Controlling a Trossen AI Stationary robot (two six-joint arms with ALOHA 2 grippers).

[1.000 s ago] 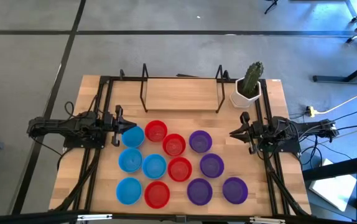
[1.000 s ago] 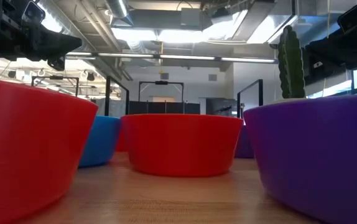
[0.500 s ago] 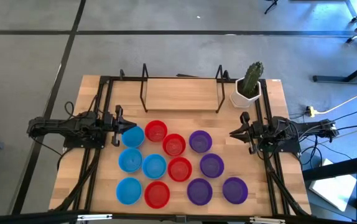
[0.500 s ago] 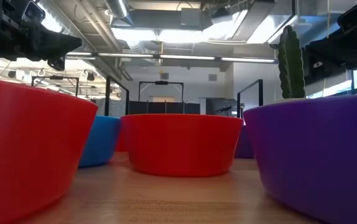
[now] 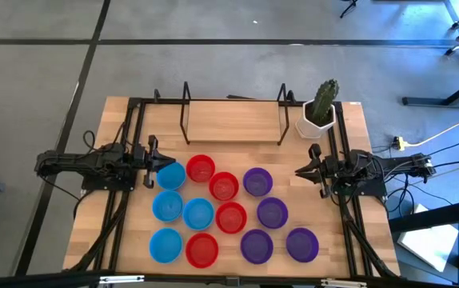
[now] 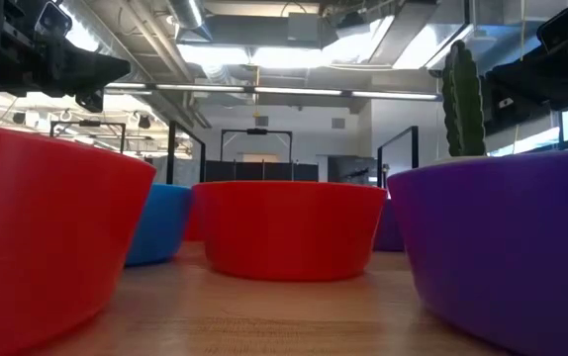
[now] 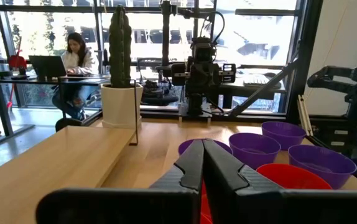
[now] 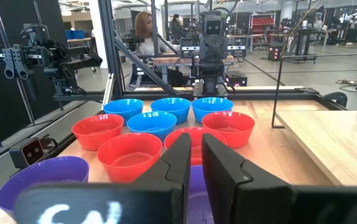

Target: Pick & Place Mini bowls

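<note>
12 bowls (image 5: pixel 231 217) sit packed in a touching cluster mid surface (image 5: pixel 233 124). Left tool (image 5: pixel 151 162) clenched, empty, beside the blue bowl (image 5: pixel 170 176); right tool (image 5: pixel 308 170) clenched, empty, near purple. Risk: tight spacing, so a finger could nudge neighbours or grab 2

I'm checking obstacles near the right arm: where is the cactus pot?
In the high view the cactus pot stands at the table's far right corner, beside the black wire rack and just beyond the right hand.
</note>
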